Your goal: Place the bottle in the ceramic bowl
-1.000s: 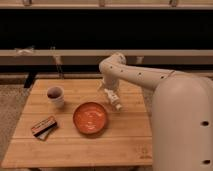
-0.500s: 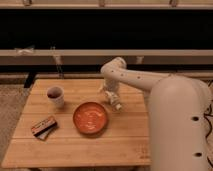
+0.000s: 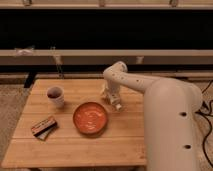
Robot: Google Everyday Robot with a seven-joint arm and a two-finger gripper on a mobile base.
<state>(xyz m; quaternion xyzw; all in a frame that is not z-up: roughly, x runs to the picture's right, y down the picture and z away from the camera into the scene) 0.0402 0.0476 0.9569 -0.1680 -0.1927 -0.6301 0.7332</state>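
our gripper hangs just past the upper right rim of the bowl, clamped on the bottle. the bottle tilts, beside the bowl and not in it. compared with half a second ago the gripper has moved lower. a cup stands to the bowl's upper left.

One ceramic bowl, one white cup, one bottle, one brown packet, one wooden table — and one gripper, just beside the bowl's upper right.
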